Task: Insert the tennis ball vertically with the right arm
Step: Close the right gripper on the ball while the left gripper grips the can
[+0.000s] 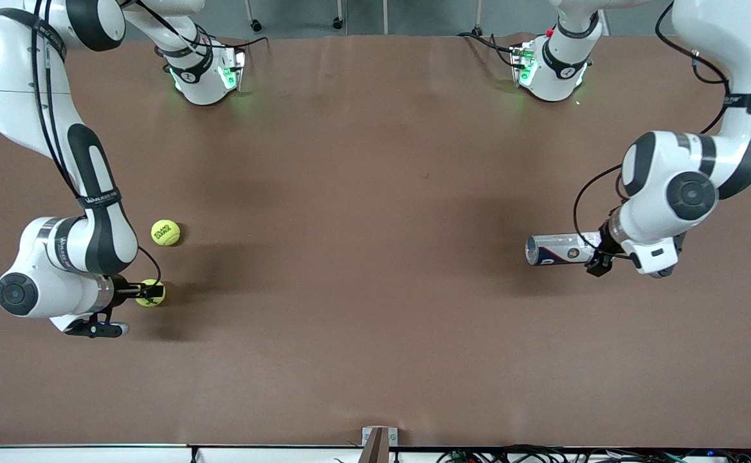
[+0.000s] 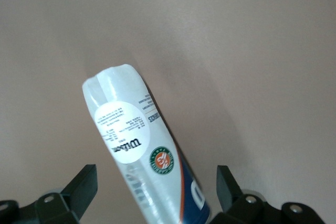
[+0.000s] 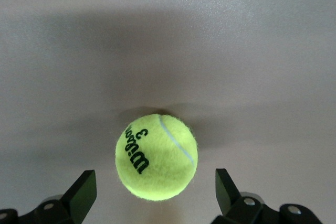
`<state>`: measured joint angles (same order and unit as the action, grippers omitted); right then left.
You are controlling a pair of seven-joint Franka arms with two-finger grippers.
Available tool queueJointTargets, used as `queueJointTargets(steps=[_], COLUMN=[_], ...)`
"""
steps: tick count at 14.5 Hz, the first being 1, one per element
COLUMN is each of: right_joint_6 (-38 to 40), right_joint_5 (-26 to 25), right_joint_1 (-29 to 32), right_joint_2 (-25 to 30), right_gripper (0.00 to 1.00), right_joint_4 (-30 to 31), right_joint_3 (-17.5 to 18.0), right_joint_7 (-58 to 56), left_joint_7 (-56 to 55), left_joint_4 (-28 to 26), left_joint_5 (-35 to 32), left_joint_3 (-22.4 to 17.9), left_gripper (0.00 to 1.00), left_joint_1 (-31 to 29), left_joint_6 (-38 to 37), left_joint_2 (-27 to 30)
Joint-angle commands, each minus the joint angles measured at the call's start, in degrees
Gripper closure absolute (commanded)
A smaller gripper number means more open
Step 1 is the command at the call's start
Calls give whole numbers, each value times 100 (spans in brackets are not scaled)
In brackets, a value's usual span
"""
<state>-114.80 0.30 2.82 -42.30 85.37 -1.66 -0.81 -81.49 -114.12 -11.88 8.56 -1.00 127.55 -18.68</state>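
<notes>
A yellow-green tennis ball (image 1: 154, 300) (image 3: 156, 156) rests on the brown table toward the right arm's end. My right gripper (image 1: 146, 292) (image 3: 156, 192) is just above it and open, with a gap between the ball and each finger. A clear ball can (image 1: 557, 249) (image 2: 142, 150) with a white and blue label lies on its side toward the left arm's end. My left gripper (image 1: 598, 261) (image 2: 157, 190) hovers above one end of the can, open, its fingers (image 2: 84, 184) standing off the can's sides.
A second tennis ball (image 1: 165, 233) lies on the table a little farther from the front camera than the first one. The brown table top (image 1: 362, 257) stretches bare between the two arms.
</notes>
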Motion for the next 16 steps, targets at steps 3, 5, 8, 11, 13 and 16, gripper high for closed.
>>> queueJointTargets(steps=[3,5,8,11,13,16], right_joint_6=[-218,-235,-262,-279,-288,-314], right_joint_5=[5,14,14,14,14,5], right_joint_1=[96,96,96,96,96,96], right_joint_2=[-129,-156,-200,-208,-208,-217], right_gripper=[0,0,0,4,11,27], right_joint_4=[41,41,41,41,41,41], right_joint_3=[51,51,51,51,51,51], right_joint_7=[-33,-33,-33,-33,-33,-33], left_joint_7=[-1279,-1605,-1966,-2694,-2871,-3108], left_joint_4=[40,13,-4,-57,-66,-110], left_joint_5=[-657,-746,-772,-1254,-1326,-1597], left_joint_3=[5,5,-4,5,5,5], left_gripper=[0,0,0,0,0,0], left_joint_1=[188,223,354,425,469,487], left_joint_6=[121,130,130,130,130,130], left_joint_2=[-364,-444,-592,-768,-909,-997])
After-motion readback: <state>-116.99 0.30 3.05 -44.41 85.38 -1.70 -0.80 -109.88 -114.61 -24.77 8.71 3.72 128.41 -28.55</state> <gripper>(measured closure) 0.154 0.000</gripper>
